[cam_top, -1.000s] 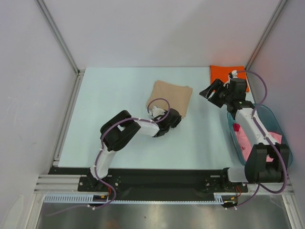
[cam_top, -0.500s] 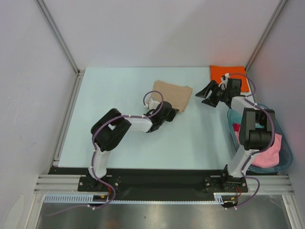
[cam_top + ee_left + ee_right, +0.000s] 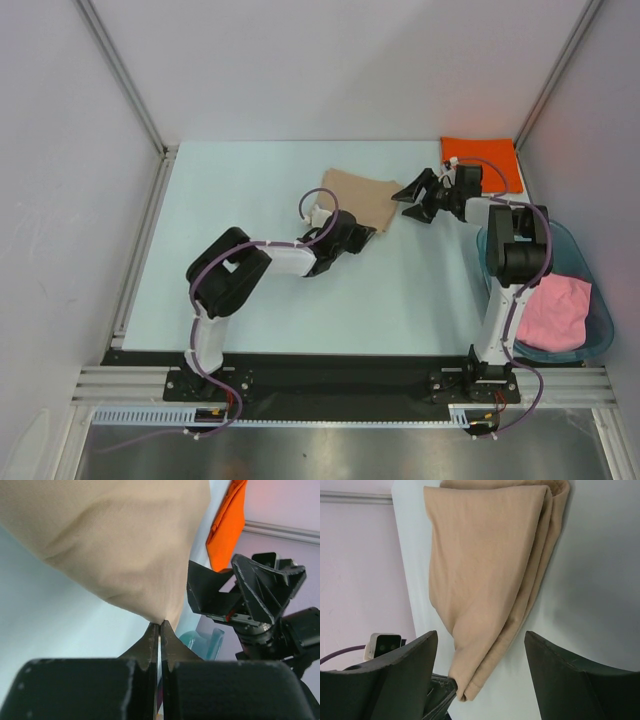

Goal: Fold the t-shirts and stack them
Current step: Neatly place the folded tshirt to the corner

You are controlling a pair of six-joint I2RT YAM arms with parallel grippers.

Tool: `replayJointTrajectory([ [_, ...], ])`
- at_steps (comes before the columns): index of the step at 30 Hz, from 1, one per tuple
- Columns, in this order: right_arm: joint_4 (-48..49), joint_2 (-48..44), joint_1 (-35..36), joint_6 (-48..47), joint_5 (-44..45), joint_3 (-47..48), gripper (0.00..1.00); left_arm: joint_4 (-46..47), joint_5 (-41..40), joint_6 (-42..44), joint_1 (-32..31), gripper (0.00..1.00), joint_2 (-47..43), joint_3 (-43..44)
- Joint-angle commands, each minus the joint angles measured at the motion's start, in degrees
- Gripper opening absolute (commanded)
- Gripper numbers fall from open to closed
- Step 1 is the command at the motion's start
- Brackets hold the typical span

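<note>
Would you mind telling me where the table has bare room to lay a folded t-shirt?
The table is bare far left, between the side rail and the tan t-shirt, and front middle, between the left arm and the teal tub. Crowded: far right, with the orange t-shirt, the open right gripper and the left gripper pinching the tan t-shirt's corner.

Bright even light, soft faint shadows
</note>
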Motion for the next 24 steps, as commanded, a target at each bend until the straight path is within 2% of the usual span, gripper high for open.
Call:
replayJointTrajectory([
  [1, 1.1, 1.1, 1.0, 1.0, -1.4, 3.1, 0.77, 3.3, 0.5, 1.2, 0.5, 0.0, -4.6, -0.7],
  [7, -1.5, 2.4, 2.7, 1.3, 1.4, 3.1, 0.74, 4.8, 1.5, 0.2, 0.5, 0.0, -4.2, -1.2],
  [14, 0.9, 2.4, 2.7, 2.9, 3.3, 0.1, 0.7, 5.3, 1.4, 0.2, 0.6, 0.0, -4.5, -2.0],
  [24, 0.3, 1.5, 2.1, 0.9, 5.1, -1.7, 0.73, 6.2, 1.9, 0.3, 0.8, 0.0, -4.7, -2.1],
])
